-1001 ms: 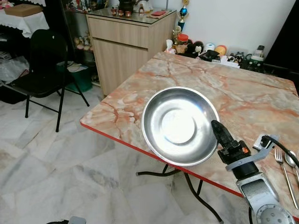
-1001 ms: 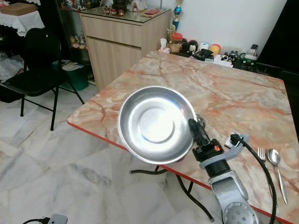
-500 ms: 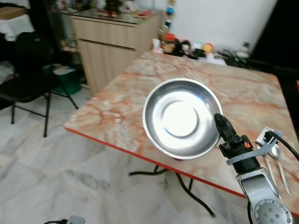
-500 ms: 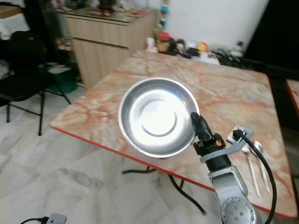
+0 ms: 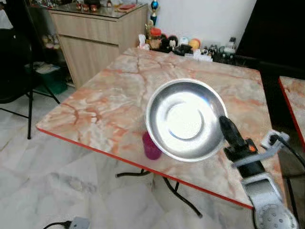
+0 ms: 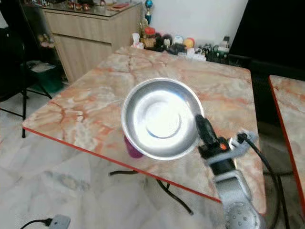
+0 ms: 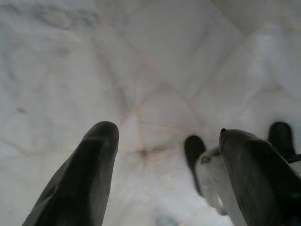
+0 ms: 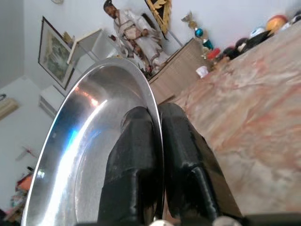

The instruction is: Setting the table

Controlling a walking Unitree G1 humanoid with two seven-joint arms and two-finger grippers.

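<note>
Right gripper point(image 5: 223, 125) pinches plate point(image 5: 183, 119) rim above table point(image 5: 105, 102); left gripper point(image 7: 164, 155) idle, spread; next: lower plate clear of cup point(image 5: 151, 148).

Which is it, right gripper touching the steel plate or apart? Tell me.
Touching. The right wrist view shows the right gripper with its fingers clamped on either side of the steel plate's rim.

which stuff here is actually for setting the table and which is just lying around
For the job:
- steel plate, its rim pinched by the right claw
- marble table
- purple cup near the table's front edge, probably

Just lying about:
- trinkets along the far edge
- wooden cabinet
- black chair
- left claw, idle over the floor
</note>
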